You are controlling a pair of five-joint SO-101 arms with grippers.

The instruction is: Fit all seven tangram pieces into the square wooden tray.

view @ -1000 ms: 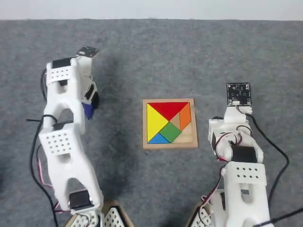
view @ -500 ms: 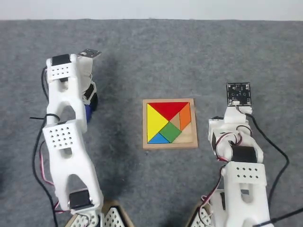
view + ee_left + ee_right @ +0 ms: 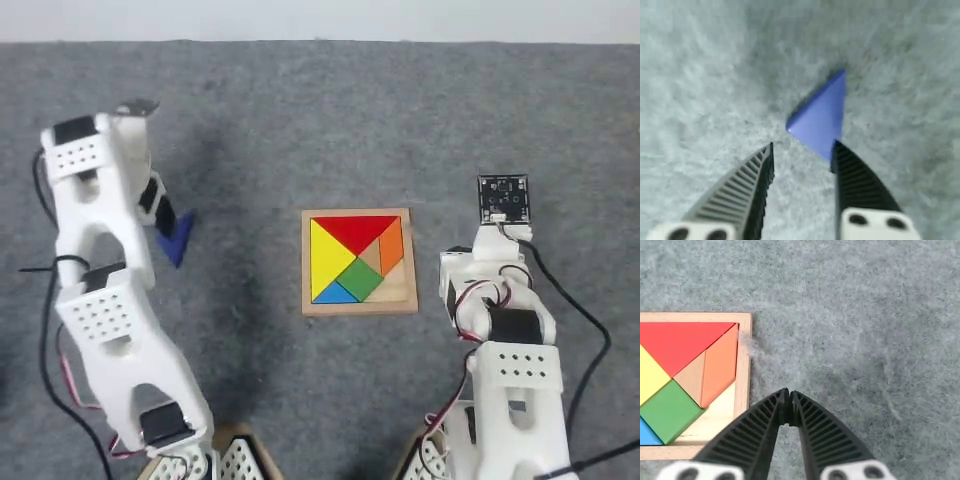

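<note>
The blue triangle (image 3: 820,117) is lying flat on the grey desk (image 3: 300,120), well apart from the square wooden tray (image 3: 360,309), over by the left arm. The left gripper (image 3: 802,154) is hanging right over it with fingers spread fairly wide, one tip at the triangle's edge, though I can't tell if it's touching. The right gripper (image 3: 788,405) is sitting pinched closed on nothing, just beside the tray's side where the orange piece (image 3: 720,365) is sitting. One corner of the tray is showing bare wood.

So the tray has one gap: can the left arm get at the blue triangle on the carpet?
Probably yes: the left gripper stands open right at the dark blue triangle, which lies alone on the carpet.
</note>
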